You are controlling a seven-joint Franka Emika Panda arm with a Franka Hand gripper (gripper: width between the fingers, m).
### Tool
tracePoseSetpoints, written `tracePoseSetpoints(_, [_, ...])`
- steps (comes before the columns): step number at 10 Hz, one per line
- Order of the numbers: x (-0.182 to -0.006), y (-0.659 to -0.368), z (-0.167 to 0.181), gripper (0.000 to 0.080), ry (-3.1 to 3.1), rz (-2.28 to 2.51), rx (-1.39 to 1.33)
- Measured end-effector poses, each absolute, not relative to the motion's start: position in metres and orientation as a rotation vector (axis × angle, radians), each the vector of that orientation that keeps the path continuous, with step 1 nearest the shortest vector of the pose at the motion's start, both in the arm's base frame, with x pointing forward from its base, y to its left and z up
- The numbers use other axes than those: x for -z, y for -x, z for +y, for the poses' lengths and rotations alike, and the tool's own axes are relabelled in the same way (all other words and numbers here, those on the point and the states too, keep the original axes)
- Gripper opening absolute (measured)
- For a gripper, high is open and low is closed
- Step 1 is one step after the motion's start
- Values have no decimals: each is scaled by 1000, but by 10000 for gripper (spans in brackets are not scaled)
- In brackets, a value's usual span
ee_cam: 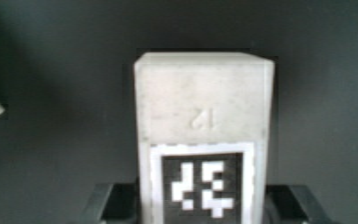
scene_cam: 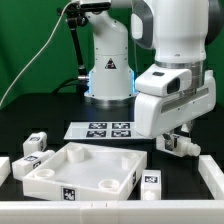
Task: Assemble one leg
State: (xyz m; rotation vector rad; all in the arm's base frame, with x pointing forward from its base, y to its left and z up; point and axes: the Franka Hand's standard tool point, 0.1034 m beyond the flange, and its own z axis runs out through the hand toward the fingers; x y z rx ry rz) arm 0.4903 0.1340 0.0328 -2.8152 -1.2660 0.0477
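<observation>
In the wrist view a white oblong leg (ee_cam: 202, 110) with a black-and-white tag on its near end stands between the two dark fingers (ee_cam: 119, 198), which touch its sides. My gripper (ee_cam: 204, 200) is shut on this leg. In the exterior view my gripper (scene_cam: 176, 141) hangs at the right, just above the table, with the leg (scene_cam: 171, 146) showing under it. Three more legs lie loose: two on the exterior view's left (scene_cam: 37, 143) (scene_cam: 28, 165) and one at the front (scene_cam: 150, 183).
The large flat white square panel (scene_cam: 60, 170) with round holes lies at the front centre. The marker board (scene_cam: 102, 128) lies behind it, before the robot base (scene_cam: 108, 75). White blocks (scene_cam: 210, 172) edge the table on the right.
</observation>
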Motion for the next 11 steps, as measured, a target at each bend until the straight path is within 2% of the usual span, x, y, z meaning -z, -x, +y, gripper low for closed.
tracePoseSetpoints(6, [-31,-490,130,281,2658,-1560,-44])
tracePoseSetpoints(9, [-30,-494,118,281,2268,-2092,-40])
tracePoseSetpoints(11, [-26,-496,116,281,2056,-2287,-78])
